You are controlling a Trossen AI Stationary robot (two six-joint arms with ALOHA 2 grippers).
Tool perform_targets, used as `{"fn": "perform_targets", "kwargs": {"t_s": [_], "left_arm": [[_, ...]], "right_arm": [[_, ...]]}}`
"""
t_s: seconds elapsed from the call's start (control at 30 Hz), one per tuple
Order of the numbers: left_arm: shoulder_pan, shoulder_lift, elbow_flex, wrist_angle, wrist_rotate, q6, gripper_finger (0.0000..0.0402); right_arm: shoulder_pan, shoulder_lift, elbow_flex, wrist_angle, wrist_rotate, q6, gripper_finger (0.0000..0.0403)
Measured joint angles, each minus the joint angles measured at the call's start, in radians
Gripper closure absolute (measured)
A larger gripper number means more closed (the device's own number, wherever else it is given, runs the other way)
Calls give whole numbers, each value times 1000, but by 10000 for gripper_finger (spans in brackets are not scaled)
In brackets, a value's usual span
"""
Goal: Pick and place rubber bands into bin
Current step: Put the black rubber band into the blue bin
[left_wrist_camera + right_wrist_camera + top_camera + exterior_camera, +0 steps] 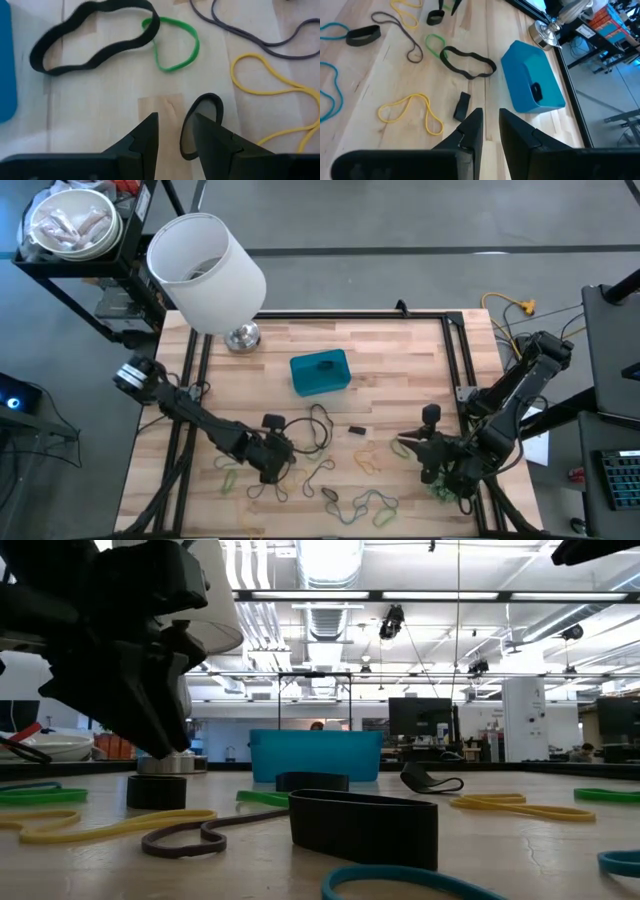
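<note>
- left gripper (175, 132) sits low on the table, fingers slightly apart, one finger inside a small black band (201, 125), not squeezing it
- right gripper (490, 127) hovers empty, fingers slightly apart
- bin (320, 372) at 12 o'clock from the bands

We look straight down on the whole tabletop (400, 355) from above, level across it from its surface, and closely from each wrist; all views share the blue bin (320, 372).

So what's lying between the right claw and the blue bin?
In the right wrist view, between the right claw and the bin there is bare wood; a small folded black band lies just beside that path.
</note>
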Motion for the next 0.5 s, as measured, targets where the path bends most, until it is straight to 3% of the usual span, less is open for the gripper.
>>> {"fn": "perform_targets", "kwargs": {"t_s": [0.5], "left_arm": [[0, 115, 19, 2, -32, -35, 300]], "right_arm": [[2, -1, -1, 1, -3, -40, 346]]}}
